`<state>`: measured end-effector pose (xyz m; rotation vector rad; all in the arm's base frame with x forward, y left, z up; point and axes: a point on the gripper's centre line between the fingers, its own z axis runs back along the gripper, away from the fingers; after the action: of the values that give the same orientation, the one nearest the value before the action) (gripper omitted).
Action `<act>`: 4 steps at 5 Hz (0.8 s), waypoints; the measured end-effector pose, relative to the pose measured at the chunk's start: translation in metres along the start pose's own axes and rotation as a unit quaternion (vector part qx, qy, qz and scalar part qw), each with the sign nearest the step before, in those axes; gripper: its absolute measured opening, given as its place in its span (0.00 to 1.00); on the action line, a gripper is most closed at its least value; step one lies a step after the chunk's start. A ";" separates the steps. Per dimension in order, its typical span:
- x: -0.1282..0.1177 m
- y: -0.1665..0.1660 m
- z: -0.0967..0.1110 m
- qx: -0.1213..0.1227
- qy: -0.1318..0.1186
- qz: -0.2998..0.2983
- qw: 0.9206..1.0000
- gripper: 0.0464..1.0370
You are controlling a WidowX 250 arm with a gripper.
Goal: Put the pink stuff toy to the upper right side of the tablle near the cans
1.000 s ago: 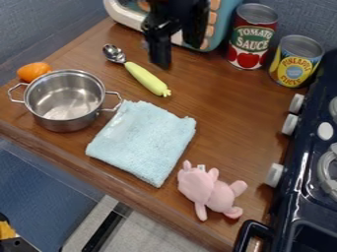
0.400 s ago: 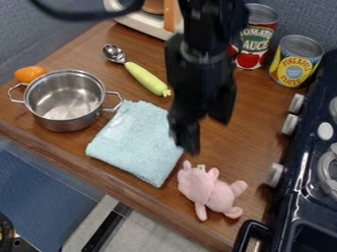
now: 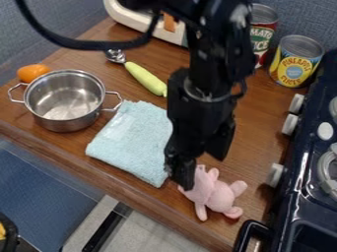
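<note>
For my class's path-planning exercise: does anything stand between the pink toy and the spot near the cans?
Nothing visible blocks the straight way over the tabletop from the pink toy to the cans. Stove knobs line its picture-right side; the arm hangs on its picture-left.

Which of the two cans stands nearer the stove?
The yellow-labelled can; the red-labelled can is farther from the stove and partly hidden behind the arm.

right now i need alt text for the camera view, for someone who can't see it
A black robot gripper hangs at the head end of a pink plush toy lying on a brown wooden table. Nearby are a pale blue cloth, a shiny metal pot and, farther back, two cans.
</note>
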<state>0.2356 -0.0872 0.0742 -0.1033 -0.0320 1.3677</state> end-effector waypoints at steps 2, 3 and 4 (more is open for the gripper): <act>-0.004 0.001 -0.024 0.029 0.010 -0.012 0.999 0.64; 0.003 -0.001 -0.022 0.032 0.009 -0.007 0.999 0.34; 0.028 -0.017 -0.003 0.030 0.022 0.005 0.999 0.20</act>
<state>0.2577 -0.0632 0.0717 -0.0827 0.0468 1.3742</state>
